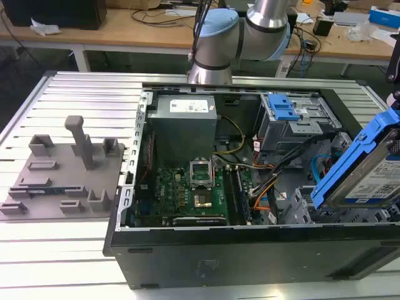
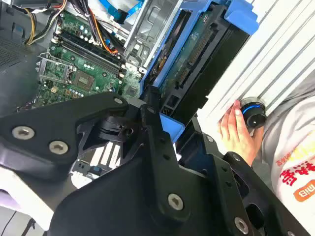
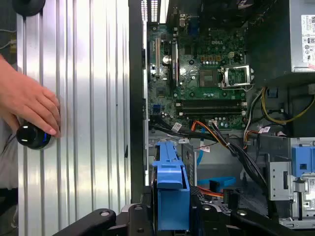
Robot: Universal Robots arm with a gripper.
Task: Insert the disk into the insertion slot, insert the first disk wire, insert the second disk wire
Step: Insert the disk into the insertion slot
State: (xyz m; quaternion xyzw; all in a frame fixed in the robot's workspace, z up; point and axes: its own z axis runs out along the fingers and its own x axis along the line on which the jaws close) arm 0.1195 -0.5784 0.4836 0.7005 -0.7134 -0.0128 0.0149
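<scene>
Disk [image 1: 369,172] is held tilted at the exterior view's right edge, clamped edge-on in the gripper [image 3: 170,217], raised over the insertion slot [image 1: 294,205] at lower right, likely angled for entry; not yet seated.

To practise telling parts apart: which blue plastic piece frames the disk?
The tilted carrier at the exterior view's right; the ridged latch sits atop the grey bay.

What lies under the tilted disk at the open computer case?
Under the disk sits the grey perforated insertion slot, with cables nearby. The slot's inside is covered by the disk.
</scene>
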